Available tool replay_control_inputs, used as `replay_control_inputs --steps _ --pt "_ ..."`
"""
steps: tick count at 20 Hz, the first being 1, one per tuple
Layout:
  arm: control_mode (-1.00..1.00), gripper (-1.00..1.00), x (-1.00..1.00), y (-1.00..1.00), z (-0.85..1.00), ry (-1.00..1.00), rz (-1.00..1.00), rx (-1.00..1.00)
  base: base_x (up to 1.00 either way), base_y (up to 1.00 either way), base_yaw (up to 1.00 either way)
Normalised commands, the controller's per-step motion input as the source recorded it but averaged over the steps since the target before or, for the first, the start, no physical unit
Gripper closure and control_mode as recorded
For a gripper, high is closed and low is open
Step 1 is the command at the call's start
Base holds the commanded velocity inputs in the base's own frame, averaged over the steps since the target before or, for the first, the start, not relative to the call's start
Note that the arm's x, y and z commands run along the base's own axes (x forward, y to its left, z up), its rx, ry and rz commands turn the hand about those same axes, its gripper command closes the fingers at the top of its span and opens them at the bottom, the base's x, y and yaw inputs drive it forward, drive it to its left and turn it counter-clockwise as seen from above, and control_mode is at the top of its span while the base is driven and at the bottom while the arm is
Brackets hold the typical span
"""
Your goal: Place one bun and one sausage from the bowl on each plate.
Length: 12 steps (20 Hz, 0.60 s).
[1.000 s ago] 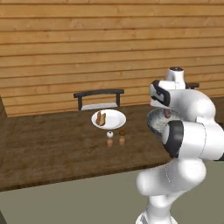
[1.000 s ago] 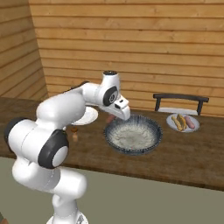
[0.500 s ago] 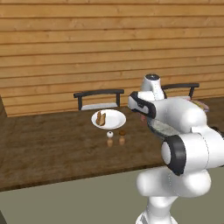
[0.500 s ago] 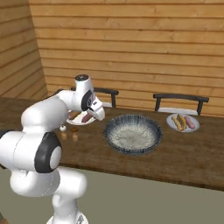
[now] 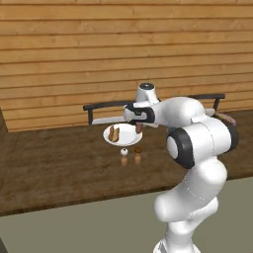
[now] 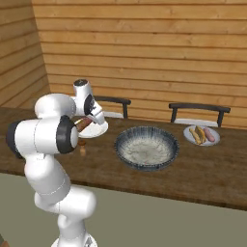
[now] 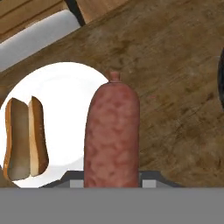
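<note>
1 sausage (image 7: 112,135) lengthwise along jaws, beside split bun (image 7: 24,138).

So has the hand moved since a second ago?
Yes. In the right base view the hand went left from over the bowl to the left plate, carrying a sausage.

The white arm reaches forward over the dark wooden tabletop (image 5: 59,168), its claw (image 5: 139,128) hanging above the right rim of a white plate (image 5: 124,134) and closed on a reddish sausage (image 5: 139,129). A split bun (image 5: 114,133) lies on the plate's left half. Just in front of the plate stand a small white shaker (image 5: 124,152) and a brown shaker (image 5: 138,150), side by side. A dark chair back (image 5: 101,105) rises behind the tabletop against the plank wall.
</note>
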Motion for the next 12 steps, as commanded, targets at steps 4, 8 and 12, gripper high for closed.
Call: replay_control_inputs --steps 4,8,12 --pt "-1.0 1.0 0.61 0.73 -0.29 0.1 0.0 -0.02 0.0 0.0 0.0" --pt "-1.0 1.0 0.21 0.24 -0.48 0.1 0.0 -0.01 0.0 0.0 0.0" --pt "-1.0 1.0 0.35 -0.08 -0.33 0.04 0.01 0.0 0.0 0.0 0.0"
